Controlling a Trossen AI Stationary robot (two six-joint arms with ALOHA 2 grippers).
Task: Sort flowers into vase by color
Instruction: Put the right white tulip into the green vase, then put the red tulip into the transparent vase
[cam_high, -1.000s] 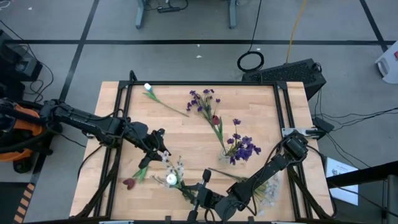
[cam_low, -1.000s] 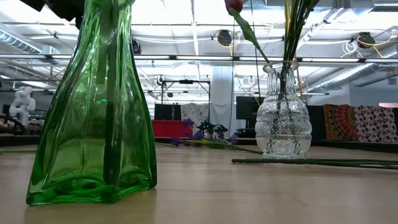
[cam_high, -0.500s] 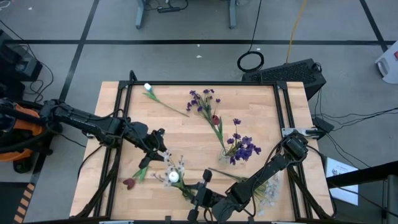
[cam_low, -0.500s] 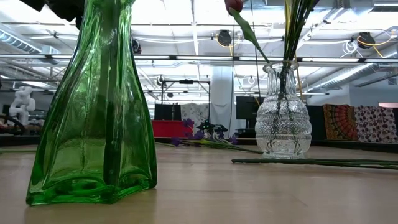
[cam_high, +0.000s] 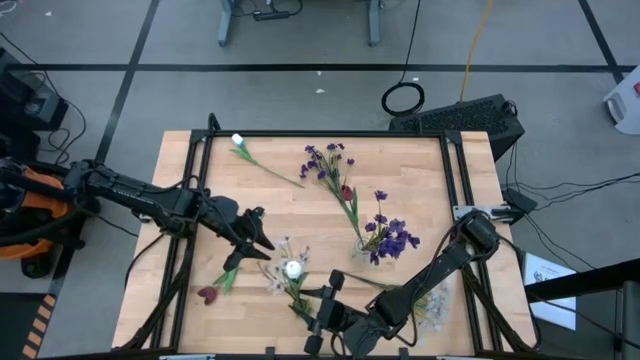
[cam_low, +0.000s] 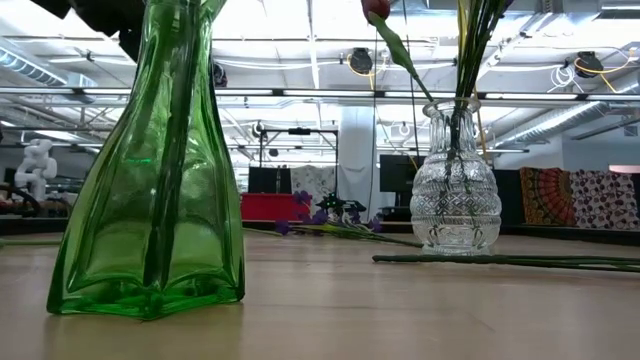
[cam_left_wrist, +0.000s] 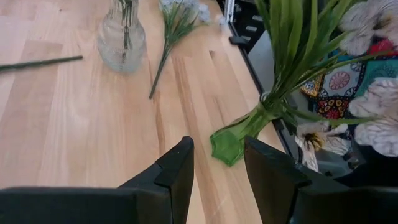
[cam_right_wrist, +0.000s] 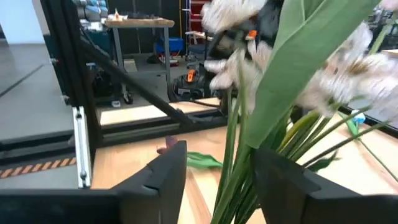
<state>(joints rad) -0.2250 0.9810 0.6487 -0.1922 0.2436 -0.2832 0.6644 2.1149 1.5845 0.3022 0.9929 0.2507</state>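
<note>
Standing near the table's (cam_high: 300, 215) front edge, left of centre, a green glass vase (cam_low: 150, 180) is recorded with white flowers (cam_high: 288, 272) in it; their green stems are seen through the glass in the low view.

Right gripper (cam_high: 328, 300): at the near edge beside the green vase, fingers parted, with the white flowers' stems rising between them in its wrist view; whether they press the stems cannot be told.

Left gripper (cam_high: 256, 232): just left of the white blooms, fingers spread apart and holding nothing.

Clear cut-glass vase (cam_low: 456, 180): right of centre, holding purple flowers (cam_high: 390, 237) and a dark red tulip (cam_high: 347, 192) leaning towards the far side.

Loose purple flowers (cam_high: 326, 160): lying at the far centre of the table.

White bud (cam_high: 238, 141) on a green stem: far left corner.

Dark red tulip head (cam_high: 207, 294): near left, lying flat.

White spray (cam_high: 430, 300): near right, beside the right arm.
</note>
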